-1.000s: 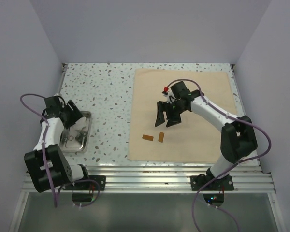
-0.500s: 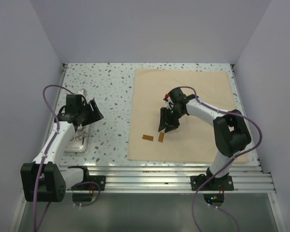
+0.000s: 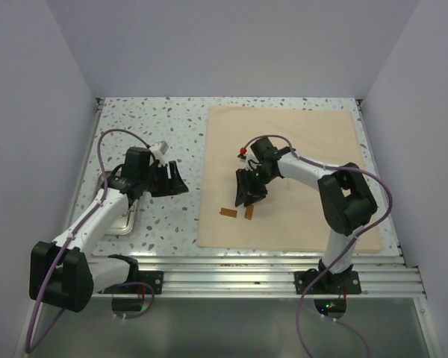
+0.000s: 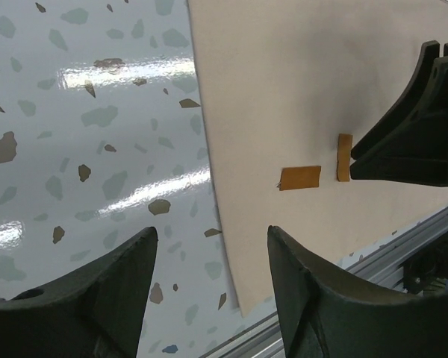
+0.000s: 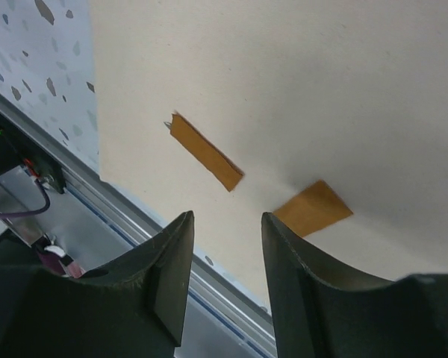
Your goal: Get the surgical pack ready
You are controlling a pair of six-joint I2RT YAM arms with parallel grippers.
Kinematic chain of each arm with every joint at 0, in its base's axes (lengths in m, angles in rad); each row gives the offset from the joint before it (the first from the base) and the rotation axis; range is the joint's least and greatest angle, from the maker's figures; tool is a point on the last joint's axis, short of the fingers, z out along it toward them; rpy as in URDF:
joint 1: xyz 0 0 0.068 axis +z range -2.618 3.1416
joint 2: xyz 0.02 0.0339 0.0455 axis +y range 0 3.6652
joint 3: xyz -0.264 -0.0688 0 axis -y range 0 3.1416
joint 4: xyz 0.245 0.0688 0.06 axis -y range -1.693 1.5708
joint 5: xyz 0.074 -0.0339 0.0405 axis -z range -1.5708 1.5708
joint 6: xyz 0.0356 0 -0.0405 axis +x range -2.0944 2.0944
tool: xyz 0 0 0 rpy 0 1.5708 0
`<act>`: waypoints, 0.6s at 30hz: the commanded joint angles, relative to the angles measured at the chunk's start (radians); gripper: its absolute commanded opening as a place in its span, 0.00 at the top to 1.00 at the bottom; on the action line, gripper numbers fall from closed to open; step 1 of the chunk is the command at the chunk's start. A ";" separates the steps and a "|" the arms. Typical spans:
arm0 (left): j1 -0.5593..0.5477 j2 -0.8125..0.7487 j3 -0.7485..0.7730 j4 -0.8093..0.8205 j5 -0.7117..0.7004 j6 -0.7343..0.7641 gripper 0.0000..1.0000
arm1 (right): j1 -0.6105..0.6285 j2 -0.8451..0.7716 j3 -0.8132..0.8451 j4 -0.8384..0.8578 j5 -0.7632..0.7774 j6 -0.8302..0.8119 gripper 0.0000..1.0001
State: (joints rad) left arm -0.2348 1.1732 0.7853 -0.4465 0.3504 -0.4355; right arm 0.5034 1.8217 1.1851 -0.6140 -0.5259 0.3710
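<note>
The tan cloth (image 3: 306,149) lies flat on the right half of the table. Two brown strips (image 3: 228,212) (image 3: 249,212) rest near its front left corner. My right gripper (image 3: 248,195) hovers just above them, open, with nothing between its fingers. In the right wrist view one strip (image 5: 206,151) lies ahead of the gripper (image 5: 227,218) and the other strip (image 5: 313,208) sits by the right fingertip. My left gripper (image 3: 173,182) hangs open and empty over the speckled table, left of the cloth edge (image 4: 209,171). The steel tray (image 3: 125,221) is partly hidden under the left arm.
An aluminium rail (image 3: 224,272) runs along the table's front edge, close to the cloth's near edge. Grey walls close in the left, back and right sides. Speckled tabletop (image 3: 157,134) lies between the tray and the cloth.
My left arm has swung right, from over the tray toward the cloth's left edge. The right gripper has moved left and nearer to the strips, and its jaws have narrowed.
</note>
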 commanded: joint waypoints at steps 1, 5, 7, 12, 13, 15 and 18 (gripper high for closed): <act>-0.009 0.006 0.014 0.034 0.036 0.000 0.35 | 0.024 0.048 0.079 0.003 -0.048 -0.121 0.54; -0.009 -0.009 0.019 -0.001 0.033 0.006 0.35 | 0.038 0.114 0.157 0.002 -0.042 -0.165 0.52; -0.011 -0.023 0.012 -0.009 0.035 0.004 0.35 | 0.038 0.151 0.179 0.000 -0.051 -0.173 0.52; -0.011 -0.058 -0.004 -0.032 0.025 -0.002 0.35 | 0.055 0.188 0.192 0.000 -0.094 -0.195 0.52; -0.011 -0.061 -0.009 -0.034 0.024 -0.002 0.35 | 0.070 0.191 0.185 0.005 -0.097 -0.196 0.52; -0.011 -0.069 -0.015 -0.035 0.022 -0.005 0.35 | 0.089 0.191 0.179 0.005 -0.094 -0.201 0.53; -0.011 -0.070 -0.020 -0.034 0.024 -0.006 0.35 | 0.118 0.182 0.157 0.008 -0.085 -0.198 0.53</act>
State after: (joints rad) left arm -0.2382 1.1210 0.7780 -0.4725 0.3637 -0.4351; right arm 0.5869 2.0136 1.3514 -0.6132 -0.5804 0.1974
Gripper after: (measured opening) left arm 0.647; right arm 0.469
